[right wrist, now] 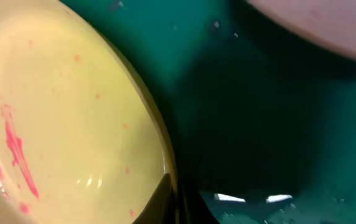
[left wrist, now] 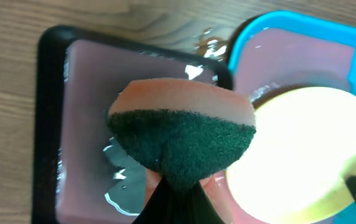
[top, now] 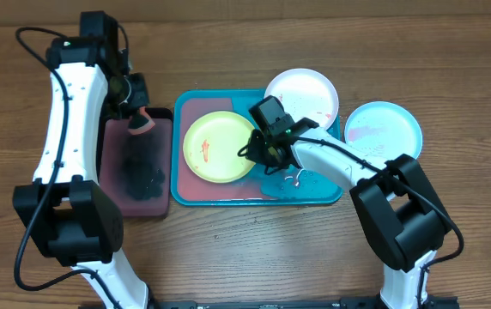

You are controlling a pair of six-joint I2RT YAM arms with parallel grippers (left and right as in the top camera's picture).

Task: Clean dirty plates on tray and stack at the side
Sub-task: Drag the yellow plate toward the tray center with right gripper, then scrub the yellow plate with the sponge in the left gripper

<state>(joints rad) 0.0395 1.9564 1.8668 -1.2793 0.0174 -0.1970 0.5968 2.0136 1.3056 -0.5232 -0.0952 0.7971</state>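
A yellow-green plate (top: 215, 146) with a red smear lies in the left half of the teal tray (top: 314, 193). My right gripper (top: 252, 151) is shut on its right rim; the right wrist view shows the fingers (right wrist: 165, 199) pinching the edge of the plate (right wrist: 60, 118) above the wet tray floor (right wrist: 259, 124). The white plate (top: 301, 93), speckled red, rests across the tray's back right corner. On the table to the right of the tray sits the light blue plate (top: 383, 129), also smeared. My left gripper (top: 138, 116) is shut on a pink and green sponge (left wrist: 181, 134) over the black tray (top: 138, 167).
The black tray (left wrist: 53, 124) holds pinkish water and stands directly left of the teal tray (left wrist: 246, 37). Bare wooden table surrounds both trays. Both arm bases are at the near edge of the table.
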